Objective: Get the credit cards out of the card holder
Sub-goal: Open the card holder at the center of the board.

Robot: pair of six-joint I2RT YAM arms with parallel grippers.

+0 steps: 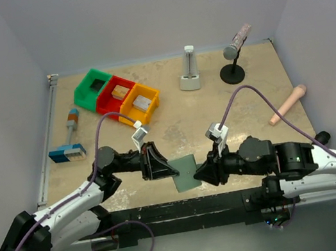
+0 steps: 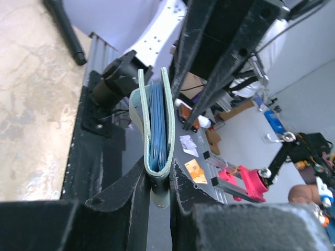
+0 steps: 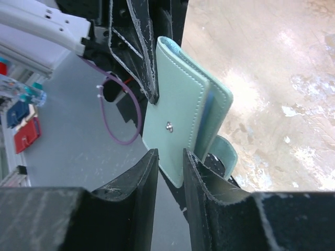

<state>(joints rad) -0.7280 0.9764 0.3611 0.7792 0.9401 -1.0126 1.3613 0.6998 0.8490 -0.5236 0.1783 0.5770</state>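
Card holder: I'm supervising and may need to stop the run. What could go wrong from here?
The right fingers are open in front of the card holder's outer panel, not the blue layers inside, so they may tug the holder instead. The left fingers pinch only its folded end; it might twist or slip free.

Overhead view plus two wrist close-ups.
Top camera looks down on the whole worktop (image 1: 178, 107); wrist cameras face each other, sharing the card holder (image 1: 185, 173).
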